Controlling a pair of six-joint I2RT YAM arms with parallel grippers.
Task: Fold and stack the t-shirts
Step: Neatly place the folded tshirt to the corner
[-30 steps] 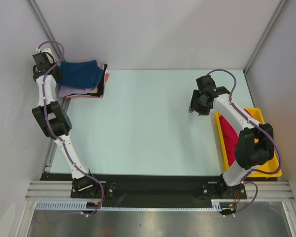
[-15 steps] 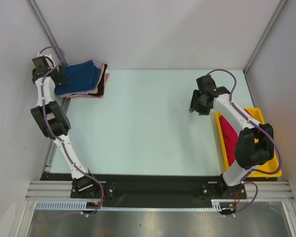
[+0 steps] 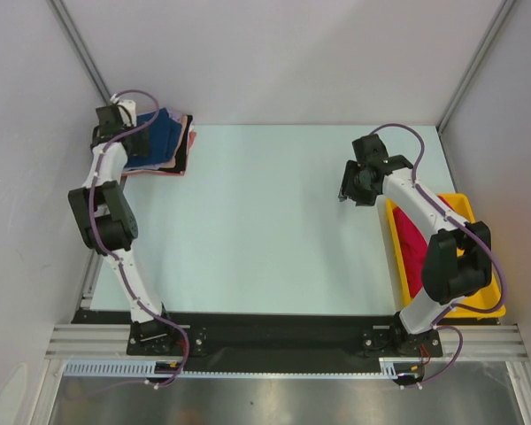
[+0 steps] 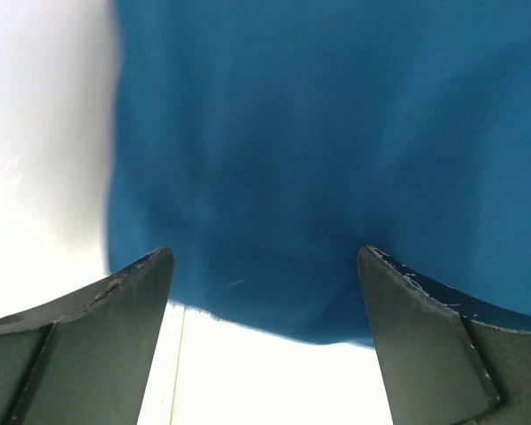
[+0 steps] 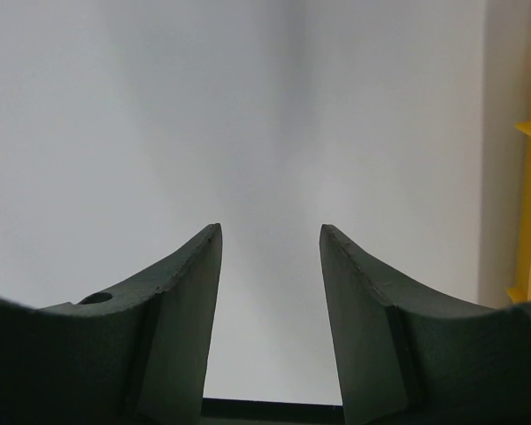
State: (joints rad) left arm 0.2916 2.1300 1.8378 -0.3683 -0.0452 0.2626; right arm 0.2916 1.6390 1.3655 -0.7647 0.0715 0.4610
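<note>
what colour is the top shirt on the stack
Blue; the top shirt shows best in the left wrist view.

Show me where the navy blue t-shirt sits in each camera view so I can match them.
Top external: the navy t-shirt tops the shirt stack at the far-left corner of the table.
Left wrist: the navy t-shirt fills most of the frame, beyond the open fingers of the left gripper.
Right wrist: not in it.
Shared landmark: the pale table surface, seen in all three.
</note>
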